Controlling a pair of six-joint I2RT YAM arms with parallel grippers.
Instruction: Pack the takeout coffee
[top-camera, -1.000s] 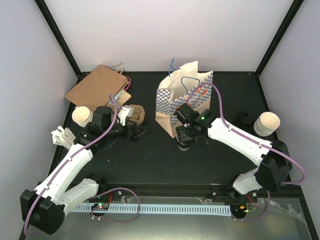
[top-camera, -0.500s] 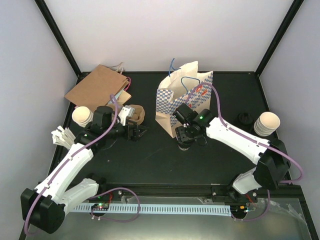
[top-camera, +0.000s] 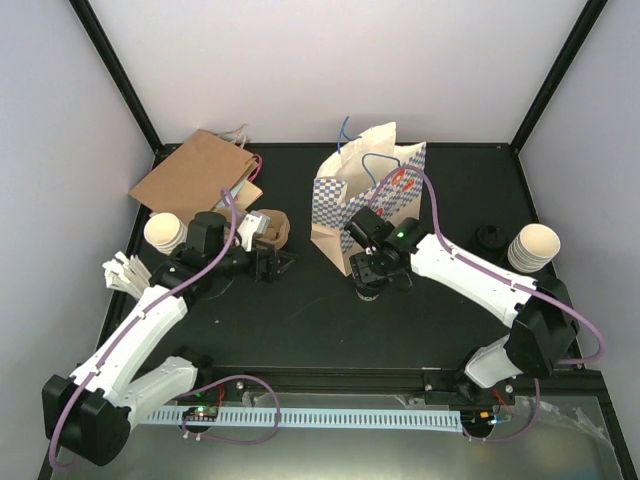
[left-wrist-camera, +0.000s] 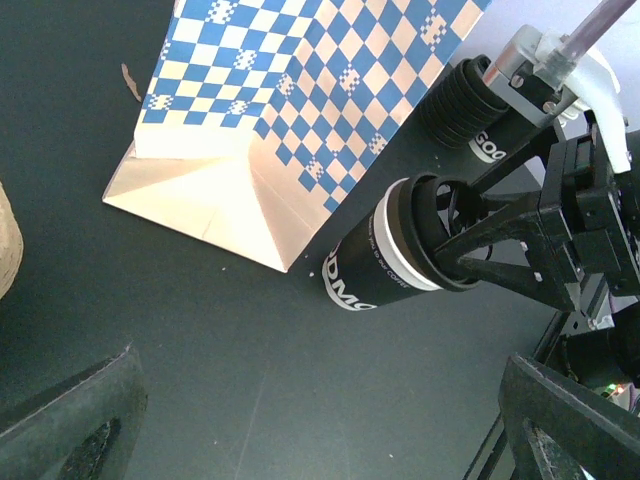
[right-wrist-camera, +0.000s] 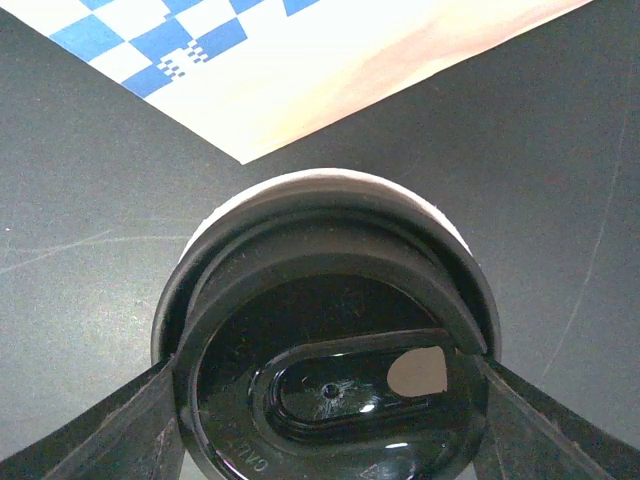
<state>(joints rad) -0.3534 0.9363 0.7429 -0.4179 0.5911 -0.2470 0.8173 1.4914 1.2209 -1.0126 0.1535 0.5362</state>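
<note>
Right beside the bag, at its near bottom corner, is the cup with its black lid. The right gripper comes down from above, and its jaws are clamped on the lid. The left gripper is left of the bag. Its jaws are wide apart and hold nothing.
</note>
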